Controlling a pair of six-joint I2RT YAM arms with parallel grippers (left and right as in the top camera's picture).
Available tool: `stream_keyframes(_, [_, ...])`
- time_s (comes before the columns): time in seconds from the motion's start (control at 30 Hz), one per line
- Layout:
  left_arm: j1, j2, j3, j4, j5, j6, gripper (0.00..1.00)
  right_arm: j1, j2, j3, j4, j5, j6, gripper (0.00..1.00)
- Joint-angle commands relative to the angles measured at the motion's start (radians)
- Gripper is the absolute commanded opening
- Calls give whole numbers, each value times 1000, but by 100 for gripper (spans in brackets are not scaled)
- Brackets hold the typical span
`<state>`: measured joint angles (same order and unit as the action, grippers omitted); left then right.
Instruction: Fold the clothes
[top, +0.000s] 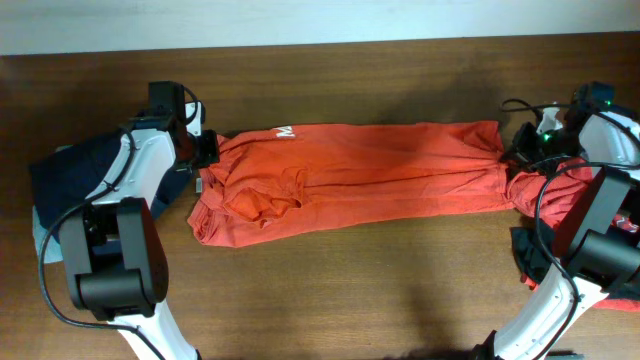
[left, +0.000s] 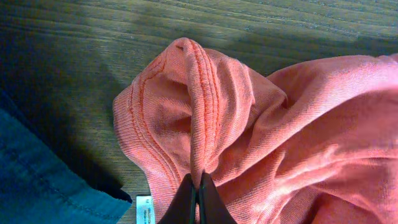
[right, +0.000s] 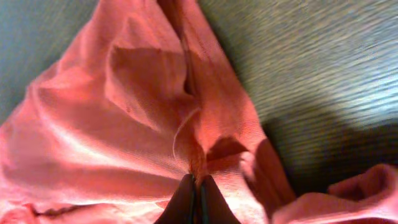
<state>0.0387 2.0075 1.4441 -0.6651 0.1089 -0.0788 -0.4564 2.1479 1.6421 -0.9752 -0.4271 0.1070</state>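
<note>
Now at left gripper (left: 198, 190): fingers pressed together, pinching a raised fold of the orange-red soft-fabric T-shirt (left: 298, 137) at its ribbed neckband (left: 200, 93).
Just beside left fingertips: small white sewn-in label (left: 145, 210), on the neckband's edge, next to the brown wood-grain table (left: 74, 37).
Away from the T-shirt, off left gripper: dark navy soft garment (left: 37, 180), parted from the neckband by a shadowed strip of table.
Beyond the dark navy soft garment: pale grey-green fabric edge (top: 38, 235), showing from under it in the overhead view.
At right gripper (right: 196, 186): fingers closed tight on a pinched ridge of the same T-shirt, the cloth fanning away from the tips in creases.
Beside right gripper: bare table in shadow on one side.
Between the two grippers: T-shirt drawn out in a long band across the table, bunched at each held end and rumpled nearer left gripper.
Near left gripper, on the band's far edge: white printed lettering (top: 285, 131), only partly showing.
Back from right gripper, by its arm: heap of red and dark fabric pieces (top: 527, 258) on the table.
</note>
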Motion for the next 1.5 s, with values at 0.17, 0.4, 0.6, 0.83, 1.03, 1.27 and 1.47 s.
stream_keyframes(0.17, [2,8,16,-1,0,-2,0,-2,-4,17,12,126,-48,15])
stream_keyframes(0.4, [2,-83,182,-175,0,-1,53,-36,-4,104,-91,125,-24,59])
stream_keyframes(0.6, [-10,-229,332,-268,76,3,57,-107,-4,126,-205,126,20,38])
stream_keyframes(0.83, [-112,-299,331,-348,91,111,11,-95,0,42,-168,188,50,14])
stream_keyframes(1.03, [-203,-288,326,-385,-91,134,11,-118,3,-132,-40,558,229,9])
stream_keyframes(1.27, [-201,-283,326,-386,-91,134,17,-300,2,-163,-63,571,239,8])
stream_keyframes(1.47, [-202,-253,326,-380,-91,134,32,-325,-60,-79,-61,-19,-59,16])
